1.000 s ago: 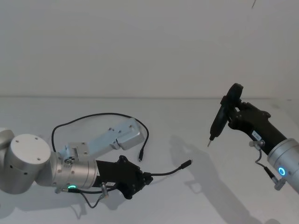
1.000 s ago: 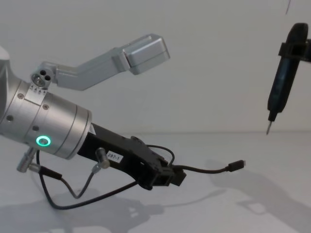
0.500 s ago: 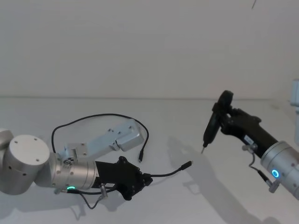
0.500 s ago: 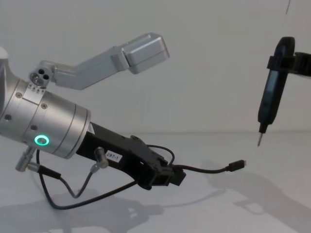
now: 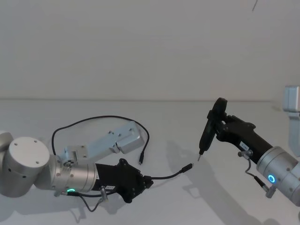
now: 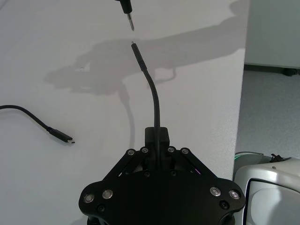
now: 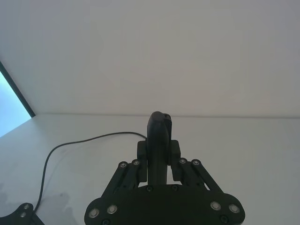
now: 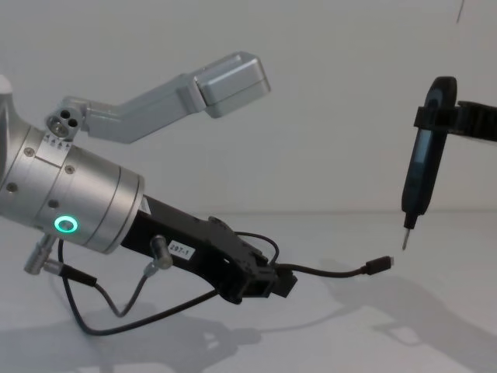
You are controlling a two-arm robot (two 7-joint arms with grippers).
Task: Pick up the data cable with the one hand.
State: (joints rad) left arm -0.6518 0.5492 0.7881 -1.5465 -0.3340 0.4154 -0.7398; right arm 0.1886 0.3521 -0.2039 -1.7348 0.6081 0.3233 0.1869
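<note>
Left gripper [image 8: 276, 281] low over the table [image 5: 178, 117], jaws pinched on the data cable [image 6: 156, 115] short of 1 plug, cable's loop partly hidden behind the arm in head view, 2nd plug loose in left wrist view, beyond, right gripper [image 7: 158, 149] clamped on a pen-shaped tool [image 8: 419, 175], tip near the held-out plug.

white label [image 8: 180, 250] on left gripper [image 8: 276, 284], apparently 287-1
</note>
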